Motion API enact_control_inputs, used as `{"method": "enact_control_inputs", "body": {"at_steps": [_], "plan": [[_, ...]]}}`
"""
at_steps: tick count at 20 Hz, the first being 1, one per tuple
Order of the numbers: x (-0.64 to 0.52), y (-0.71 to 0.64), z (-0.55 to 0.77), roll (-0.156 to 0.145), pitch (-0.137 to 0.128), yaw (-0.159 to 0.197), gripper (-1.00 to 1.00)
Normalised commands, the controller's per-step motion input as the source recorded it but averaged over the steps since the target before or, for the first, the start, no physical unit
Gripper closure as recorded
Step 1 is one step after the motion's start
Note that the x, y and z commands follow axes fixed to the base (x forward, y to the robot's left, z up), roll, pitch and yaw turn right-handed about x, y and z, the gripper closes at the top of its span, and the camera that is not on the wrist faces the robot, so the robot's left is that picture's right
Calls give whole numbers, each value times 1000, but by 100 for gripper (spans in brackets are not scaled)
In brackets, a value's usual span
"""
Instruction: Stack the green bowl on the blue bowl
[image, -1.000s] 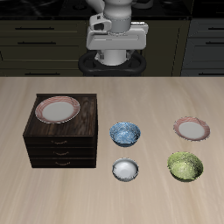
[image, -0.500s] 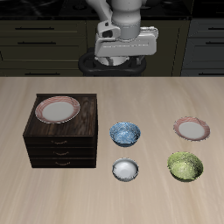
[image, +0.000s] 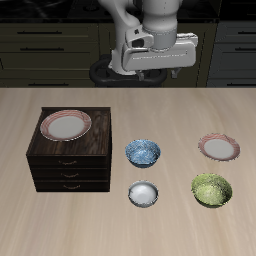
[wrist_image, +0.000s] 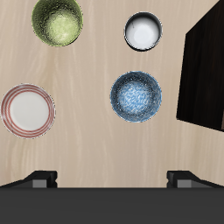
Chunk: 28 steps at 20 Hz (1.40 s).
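Note:
The green bowl (image: 212, 189) stands near the table's front edge, mottled olive with a yellowish inside; the wrist view shows the green bowl (wrist_image: 58, 20) too. The blue bowl (image: 142, 152) with its speckled inside sits mid-table, apart from it, and shows as the blue bowl (wrist_image: 136, 95) in the wrist view. My gripper (image: 153, 68) hangs high above the table's back part, far from both bowls. In the wrist view the gripper (wrist_image: 112, 179) is open, its fingertips (wrist_image: 40, 178) wide apart with nothing between them.
A small white-grey bowl (image: 144, 193) stands in front of the blue bowl. A pink-rimmed plate (image: 218, 147) lies behind the green bowl. A dark wooden drawer cabinet (image: 72, 160) carries another pink-rimmed plate (image: 66, 124).
The gripper has swung sideways over the table's back, toward the side of the green bowl, and tilted a little. The bowls and plates have not moved.

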Motion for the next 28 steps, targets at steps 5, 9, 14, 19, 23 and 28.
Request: {"method": "enact_control_inputs", "body": {"at_steps": [5, 9, 14, 19, 23, 28], "plan": [[209, 289, 41, 30, 6, 8, -100], [385, 521, 152, 29, -16, -16, -100], [339, 434, 168, -2, -8, -2, -100], [221, 262, 126, -3, 0, -4, -100], [315, 274, 140, -17, -11, 11, -100], [336, 194, 107, -23, 11, -15, -100]]}}
